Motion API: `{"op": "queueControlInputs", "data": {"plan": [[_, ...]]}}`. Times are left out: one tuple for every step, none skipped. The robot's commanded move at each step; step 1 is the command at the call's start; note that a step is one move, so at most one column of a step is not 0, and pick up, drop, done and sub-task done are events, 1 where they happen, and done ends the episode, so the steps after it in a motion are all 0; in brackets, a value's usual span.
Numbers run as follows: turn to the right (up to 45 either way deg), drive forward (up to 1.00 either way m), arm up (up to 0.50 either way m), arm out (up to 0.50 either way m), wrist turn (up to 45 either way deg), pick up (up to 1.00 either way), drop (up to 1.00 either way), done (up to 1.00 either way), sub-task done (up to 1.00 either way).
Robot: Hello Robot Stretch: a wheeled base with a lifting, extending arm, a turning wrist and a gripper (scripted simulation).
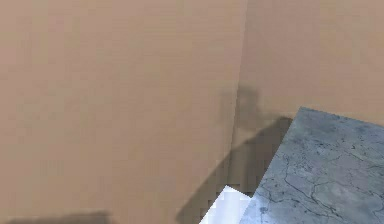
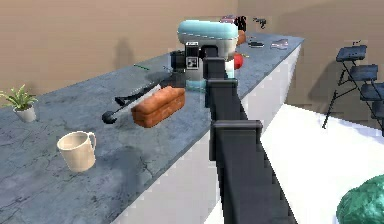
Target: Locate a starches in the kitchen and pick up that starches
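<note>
You had one loaf in the arm side view: brown, lying on the grey counter about midway along it, just left of the arm. That was the starch you were after. The gripper reached out low over the same counter, its thin fingers running past the loaf's far side. Whether it touched the loaf could not be told, nor how the fingers were set, nor whether they held anything (the loaf sat right at them on the surface).

Counted along the counter, you also had:
- one cream mug near the front edge;
- one small potted plant at the view's left;
- one teal appliance beyond the loaf;
- one red round thing beside that appliance;
- a few flat things at the far end, too small to name or count.

Two white squares stood at the arm's end. Their black marks were too small to read.

Off the counter to the right stood dark chairs, overlapping so that the count was unsure. One green rounded thing sat in the bottom right corner.

In the forward view you faced two tan walls meeting in a corner, with the counter's marbled top at the lower right.
</note>
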Motion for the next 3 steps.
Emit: {"op": "queueControlInputs", "data": {"plan": [[0.0,0.0,0.0,0.0,39.0,0.0,0.0,0.0,0.0],[0.0,0.0,-0.08,0.0,0.0,0.0,0.0,0.0,0.0],[0.0,0.0,0.0,0.0,0.0,1.0,0.0,0.0,0.0]]}}
